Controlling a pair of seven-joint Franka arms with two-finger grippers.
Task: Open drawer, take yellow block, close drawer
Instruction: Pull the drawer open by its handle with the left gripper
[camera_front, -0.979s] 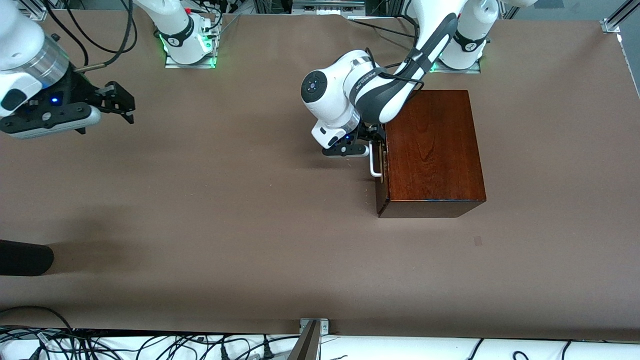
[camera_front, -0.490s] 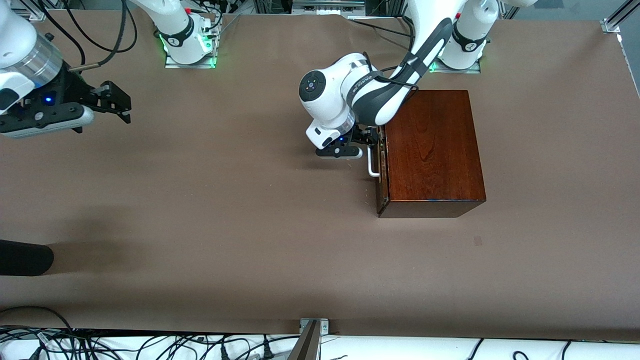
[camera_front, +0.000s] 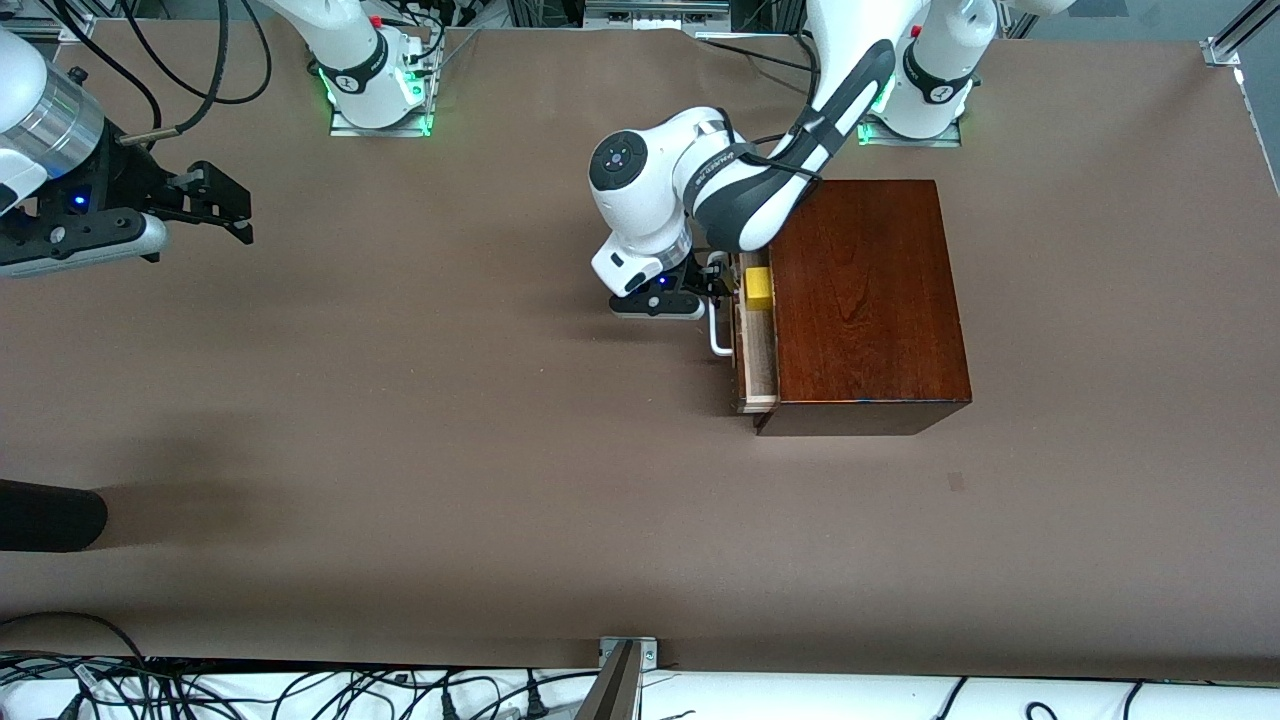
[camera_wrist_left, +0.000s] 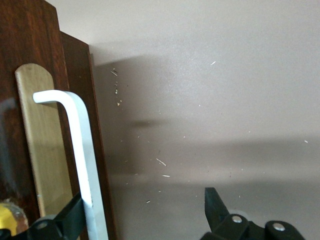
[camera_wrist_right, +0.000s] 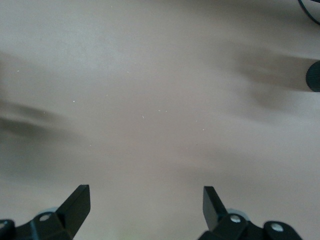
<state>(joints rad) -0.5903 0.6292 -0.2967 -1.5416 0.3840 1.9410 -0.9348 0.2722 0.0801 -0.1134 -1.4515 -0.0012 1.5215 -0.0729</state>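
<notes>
The drawer (camera_front: 757, 345) sits right of the frame's centre, pulled part-way out of the glossy reddish-brown wooden box (camera_front: 865, 300). Its pale light-wood tray shows as a narrow strip along the box's side facing the right arm's end of the surface. Its dark wood front carries a white U-shaped bar handle (camera_front: 717, 335), also seen in the left wrist view (camera_wrist_left: 82, 165). The yellow block (camera_front: 757, 288), a small bright cube, lies in the tray's upper end, just beside the box's edge.
</notes>
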